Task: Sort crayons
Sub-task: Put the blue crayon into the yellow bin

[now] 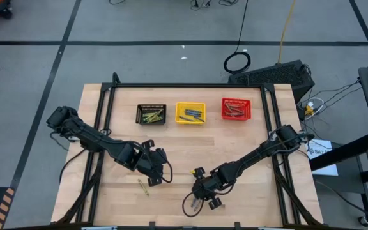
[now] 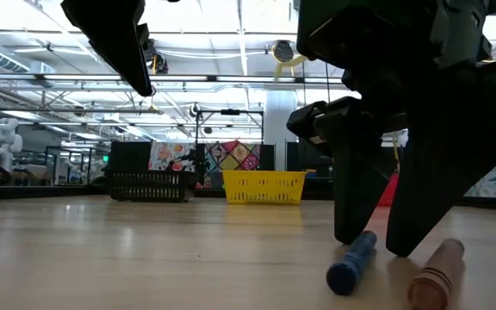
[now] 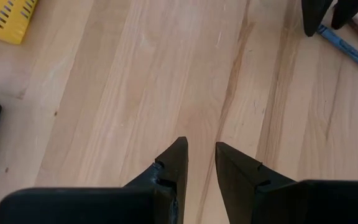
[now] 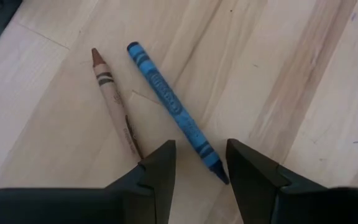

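Two crayons lie flat on the wooden table near its front edge: a blue crayon [image 4: 173,106] and a brownish-red crayon [image 4: 114,102] beside it. My right gripper [image 4: 199,149] is open and low over them, its fingers on either side of the blue crayon's near end [image 4: 215,167]. The low view shows the same blue crayon [image 2: 351,263] and brownish-red crayon [image 2: 437,275] at those fingertips. An olive-yellow crayon [image 1: 144,186] lies alone near my left gripper [image 3: 201,148], which hangs open above bare wood with nothing between its fingers. My right gripper comes slanting down from above, its fingers astride the blue crayon's end [image 4: 219,174] and lying roughly along the crayon. Whether a finger touches the crayon I cannot tell. The crayon lies flat on the table.
Three small mesh baskets stand in a row at the table's far side, each holding crayons: black [image 1: 151,114], yellow [image 1: 190,113] and red [image 1: 236,108]. Bare wood stretches between the baskets and the grippers. The black frame rails [image 1: 101,121] run along the table's sides.
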Controlling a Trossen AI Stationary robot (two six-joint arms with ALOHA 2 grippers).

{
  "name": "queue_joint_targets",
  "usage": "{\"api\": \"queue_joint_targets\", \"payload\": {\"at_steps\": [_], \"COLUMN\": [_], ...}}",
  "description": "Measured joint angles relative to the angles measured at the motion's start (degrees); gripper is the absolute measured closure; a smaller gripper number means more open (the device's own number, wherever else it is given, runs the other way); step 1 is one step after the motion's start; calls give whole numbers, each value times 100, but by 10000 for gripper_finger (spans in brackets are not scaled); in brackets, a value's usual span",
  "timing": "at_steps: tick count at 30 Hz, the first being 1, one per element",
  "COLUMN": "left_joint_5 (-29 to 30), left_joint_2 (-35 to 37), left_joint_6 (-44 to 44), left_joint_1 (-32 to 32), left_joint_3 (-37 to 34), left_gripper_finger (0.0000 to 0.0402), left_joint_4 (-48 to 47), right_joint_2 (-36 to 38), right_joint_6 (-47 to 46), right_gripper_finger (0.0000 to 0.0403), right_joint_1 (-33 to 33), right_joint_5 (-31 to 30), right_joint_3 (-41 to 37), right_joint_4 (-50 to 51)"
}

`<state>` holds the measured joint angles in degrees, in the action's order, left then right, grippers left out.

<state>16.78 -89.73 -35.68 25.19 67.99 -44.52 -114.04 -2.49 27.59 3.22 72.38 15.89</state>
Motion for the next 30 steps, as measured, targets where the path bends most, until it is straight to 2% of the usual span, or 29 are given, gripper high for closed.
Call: {"api": "queue_joint_targets", "payload": {"at_steps": [8,17,22,30], "left_joint_5": [2,2,4,7], "left_joint_2": [0,0,0,0], "left_joint_6": [2,2,3,4], "left_joint_1": [0,0,0,0], "left_joint_3": [0,0,0,0], "left_gripper_finger": [315,315,315,315], "left_joint_4": [0,0,0,3], "right_joint_2": [-3,-13,-20,-223], "right_joint_6": [178,212,152,9], "right_gripper_finger": [275,326,332,341], "right_joint_1": [-19,-152,-176,-181], "right_joint_5": [5,35,267,275], "right_joint_3": [-2,-4,-7,3], "right_joint_4": [-62,-194,-288,-477]}}
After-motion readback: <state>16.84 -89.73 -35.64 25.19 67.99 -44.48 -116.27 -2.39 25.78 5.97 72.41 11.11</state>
